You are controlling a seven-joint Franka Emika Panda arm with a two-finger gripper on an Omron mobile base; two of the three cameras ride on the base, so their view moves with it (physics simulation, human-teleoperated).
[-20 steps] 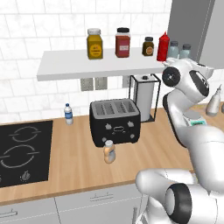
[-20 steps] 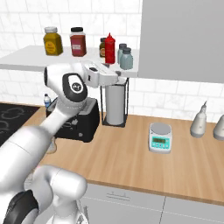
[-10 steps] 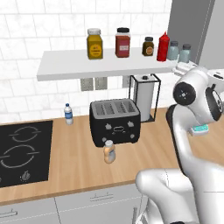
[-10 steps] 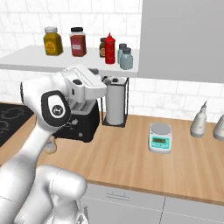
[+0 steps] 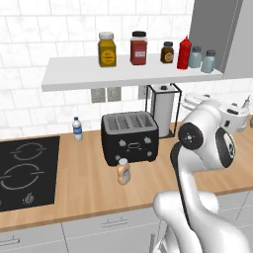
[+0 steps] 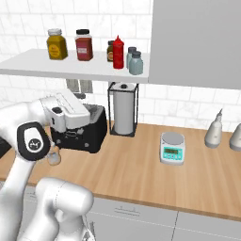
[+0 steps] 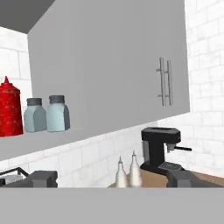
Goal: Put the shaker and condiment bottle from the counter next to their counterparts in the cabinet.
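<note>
Two shakers (image 7: 46,114) touching at the shelf's (image 5: 89,79) right end beside the red bottle (image 7: 9,107). Condiment bottle (image 5: 123,171) on worktop (image 5: 89,183) in front of toaster (image 5: 130,137). My gripper (image 7: 111,179) wide open, empty.

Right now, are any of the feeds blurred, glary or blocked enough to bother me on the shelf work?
Left base view: even light, no glare, soft shadow under the shelf; the arm covers the right counter. Right base view: sharp, but the arm hides a small part of the condiment bottle. Hand view: tilted, slightly soft; both shakers and the red squeeze bottle read clearly.
</note>
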